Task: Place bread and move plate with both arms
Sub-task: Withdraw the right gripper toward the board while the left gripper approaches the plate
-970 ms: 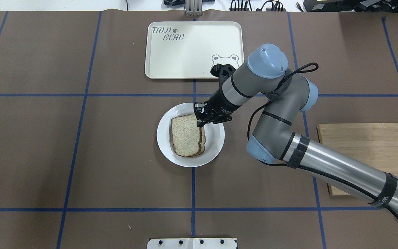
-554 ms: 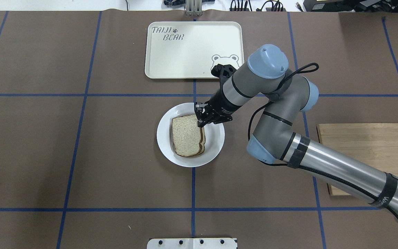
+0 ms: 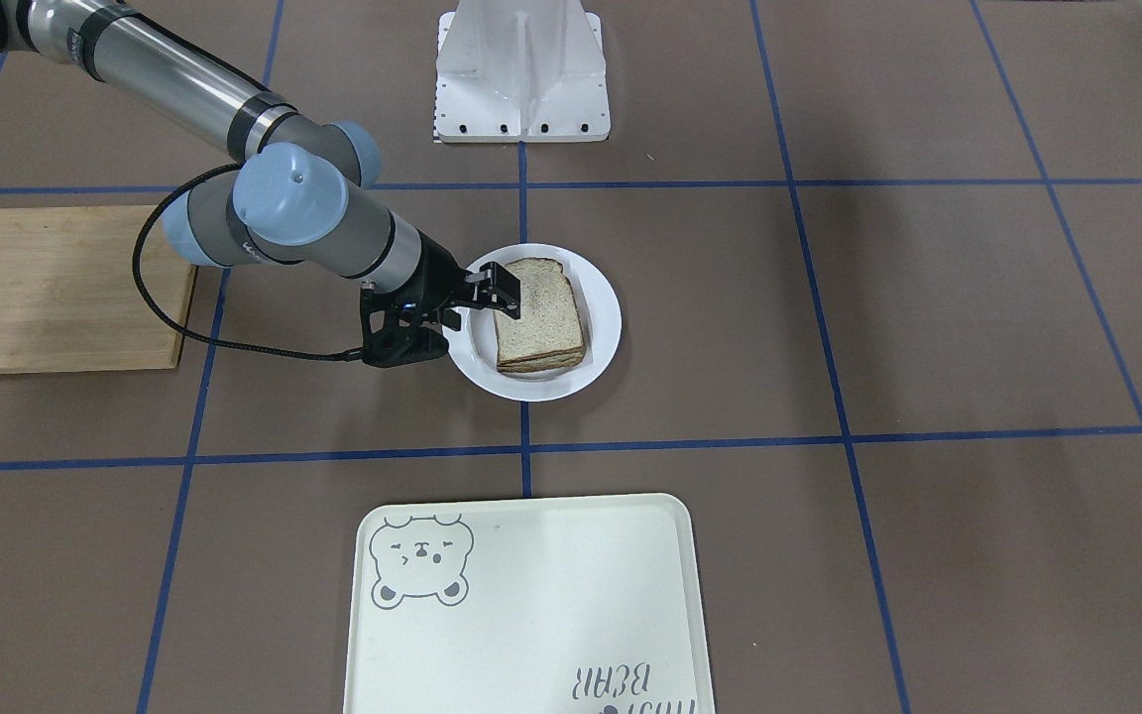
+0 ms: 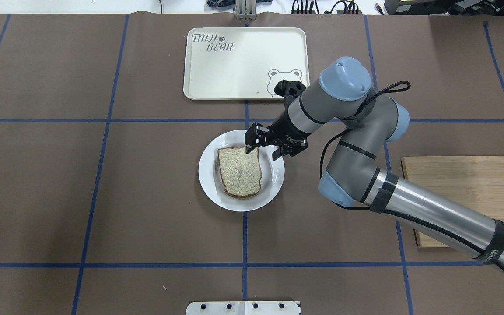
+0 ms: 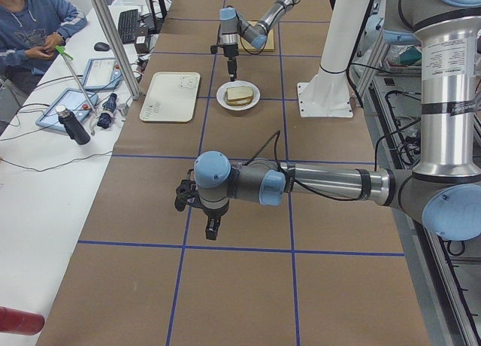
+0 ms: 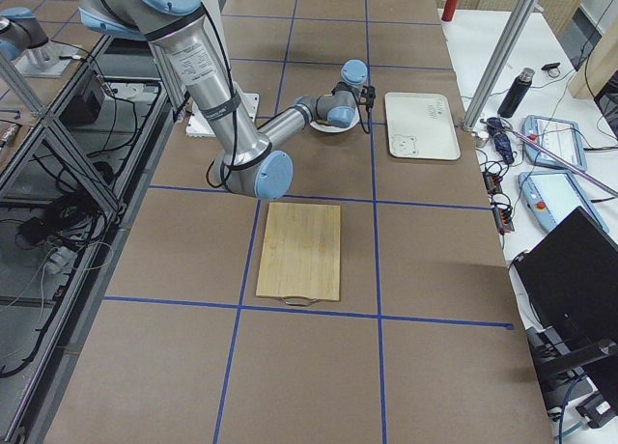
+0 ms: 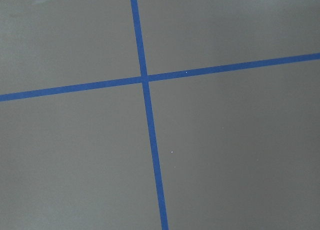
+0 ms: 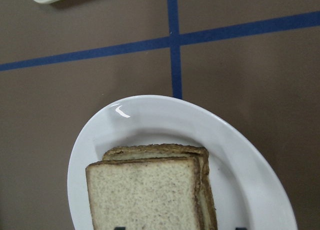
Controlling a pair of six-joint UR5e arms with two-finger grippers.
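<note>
Overhead exterior: right pincer [image 4: 261, 153] spread, angled down over bread [image 4: 239, 171] edge

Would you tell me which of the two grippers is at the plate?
The right gripper, open above the bread on the plate; the left gripper hangs over bare table, far off.
</note>
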